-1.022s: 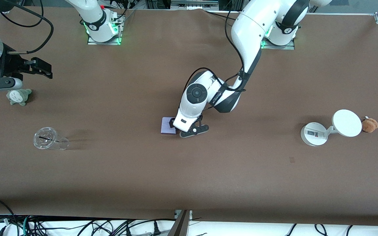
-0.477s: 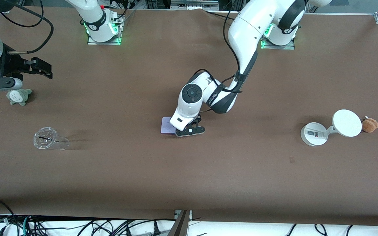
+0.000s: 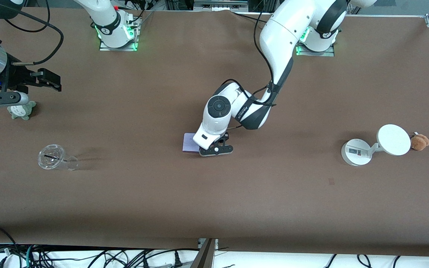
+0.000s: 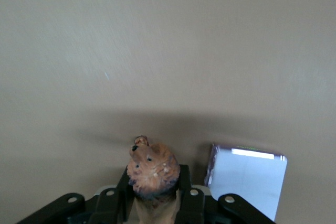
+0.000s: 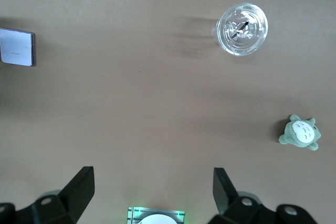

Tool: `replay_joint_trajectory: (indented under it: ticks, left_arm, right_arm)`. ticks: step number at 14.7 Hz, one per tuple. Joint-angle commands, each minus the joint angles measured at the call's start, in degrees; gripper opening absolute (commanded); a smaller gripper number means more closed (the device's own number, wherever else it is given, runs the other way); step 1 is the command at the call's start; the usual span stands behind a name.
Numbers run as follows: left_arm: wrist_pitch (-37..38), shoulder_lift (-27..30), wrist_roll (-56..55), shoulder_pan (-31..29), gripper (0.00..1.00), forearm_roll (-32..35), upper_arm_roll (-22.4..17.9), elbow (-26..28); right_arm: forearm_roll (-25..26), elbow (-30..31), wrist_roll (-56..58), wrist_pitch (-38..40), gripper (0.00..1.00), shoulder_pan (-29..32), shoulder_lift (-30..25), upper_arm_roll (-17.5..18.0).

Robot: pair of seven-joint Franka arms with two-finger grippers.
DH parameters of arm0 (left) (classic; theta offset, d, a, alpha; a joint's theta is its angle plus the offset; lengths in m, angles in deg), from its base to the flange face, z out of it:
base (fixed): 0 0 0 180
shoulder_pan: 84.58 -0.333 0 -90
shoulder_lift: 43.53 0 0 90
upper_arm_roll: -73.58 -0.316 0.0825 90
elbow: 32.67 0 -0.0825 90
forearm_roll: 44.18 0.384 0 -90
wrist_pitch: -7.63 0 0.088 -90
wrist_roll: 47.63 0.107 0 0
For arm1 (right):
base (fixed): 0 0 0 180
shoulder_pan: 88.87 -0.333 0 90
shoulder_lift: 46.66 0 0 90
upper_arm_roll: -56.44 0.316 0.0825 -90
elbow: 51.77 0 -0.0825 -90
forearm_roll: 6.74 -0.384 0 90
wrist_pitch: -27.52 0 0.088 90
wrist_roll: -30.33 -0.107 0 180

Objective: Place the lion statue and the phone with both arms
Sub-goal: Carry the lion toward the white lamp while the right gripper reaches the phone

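The lion statue, a small brown figurine with a darker mane, stands between the fingers of my left gripper, which is shut on it. In the front view my left gripper is low at the table's middle and hides the statue. The phone, a pale lavender slab, lies flat on the table right beside that gripper, toward the right arm's end. The wrist views also show the phone. My right gripper hangs open and holds nothing, over the right arm's end of the table.
A clear plastic cup stands upright. A grey-green plush sits below my right gripper. A white stand with a disc and an orange-brown plush are at the left arm's end.
My left gripper's fingers have shut on the lion statue, and the hand has settled slightly toward the phone. The right arm has shifted only a little.
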Motion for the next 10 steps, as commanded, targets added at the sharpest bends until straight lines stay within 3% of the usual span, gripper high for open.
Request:
replay_joint_trajectory:
  ticks: [1, 4, 10]
  left_arm:
    - [8.1, 4.8, 6.1, -5.2, 0.00, 0.9, 0.2, 0.1]
    - [14.8, 8.6, 13.8, -9.2, 0.00, 1.0, 0.1, 1.3]
    - [15.5, 19.0, 26.8, -19.2, 0.00, 3.5, -0.2, 15.0]
  right_arm:
    - [-0.3, -1.6, 0.0, 0.4, 1.00, 0.2, 1.0, 0.1]
    - [-0.3, -1.6, 0.1, 0.4, 1.00, 0.3, 2.0, 0.1]
    - [-0.2, -1.3, 0.1, -2.5, 1.00, -1.4, 6.5, 0.5]
